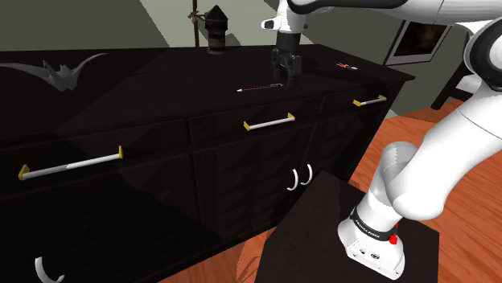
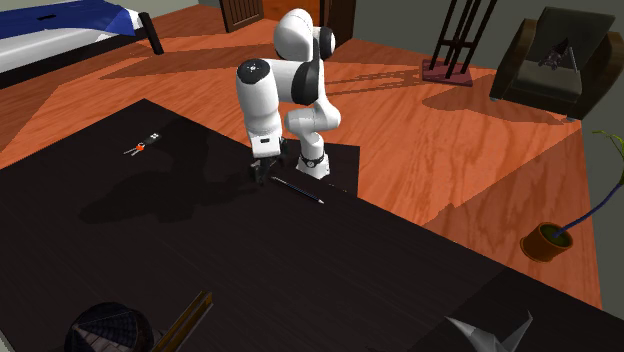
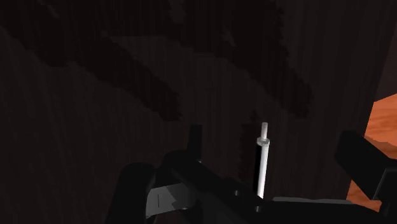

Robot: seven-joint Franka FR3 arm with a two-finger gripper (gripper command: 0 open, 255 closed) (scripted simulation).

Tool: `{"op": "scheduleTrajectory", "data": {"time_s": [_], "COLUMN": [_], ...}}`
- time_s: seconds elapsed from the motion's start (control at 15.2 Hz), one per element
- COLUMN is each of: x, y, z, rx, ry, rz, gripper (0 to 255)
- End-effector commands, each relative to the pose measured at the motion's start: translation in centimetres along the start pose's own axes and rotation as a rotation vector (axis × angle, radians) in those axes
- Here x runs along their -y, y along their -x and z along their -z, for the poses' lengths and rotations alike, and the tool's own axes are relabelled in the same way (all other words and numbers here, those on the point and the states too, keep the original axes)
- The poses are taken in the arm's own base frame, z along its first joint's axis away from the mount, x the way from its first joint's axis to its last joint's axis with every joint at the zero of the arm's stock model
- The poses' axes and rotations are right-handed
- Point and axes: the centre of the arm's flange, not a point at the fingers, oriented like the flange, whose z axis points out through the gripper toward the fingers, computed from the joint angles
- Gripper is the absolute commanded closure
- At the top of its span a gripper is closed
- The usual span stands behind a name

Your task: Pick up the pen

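Pen (image 1: 259,86) on the sideboard top (image 1: 161,84), lantern (image 1: 216,32) behind it, bat figure (image 1: 64,72) toward the shoulder view's left

The pen (image 3: 261,162) lay on the dark cabinet top (image 3: 95,95), between the gripper's (image 3: 275,147) parted fingers (image 3: 195,137), touching neither. Well apart from the pen, orange floor (image 3: 385,118) showed past the top's edge.

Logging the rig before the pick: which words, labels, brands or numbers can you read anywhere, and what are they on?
White lettering on the black band at the foot of the arm: too small to read.
No other text: none on the pen and none on the cabinet.
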Motion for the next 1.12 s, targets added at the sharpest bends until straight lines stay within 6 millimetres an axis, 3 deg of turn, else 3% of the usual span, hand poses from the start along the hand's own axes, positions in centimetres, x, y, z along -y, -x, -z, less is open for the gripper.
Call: {"op": "scheduleTrajectory", "data": {"time_s": [0.0, 0.07, 0.66, 1.06], "x": [0.0, 0.0, 0.0, 0.1], "y": [0.0, 0.0, 0.0, 0.1], "z": [-0.3, -0.4, -0.3, 2.8], "rx": [0.000, 0.000, 0.000, 0.000], "ry": [0.001, 0.001, 0.001, 0.001], "rz": [0.000, 0.000, 0.000, 0.000], "gripper": [0, 255, 255, 255]}}
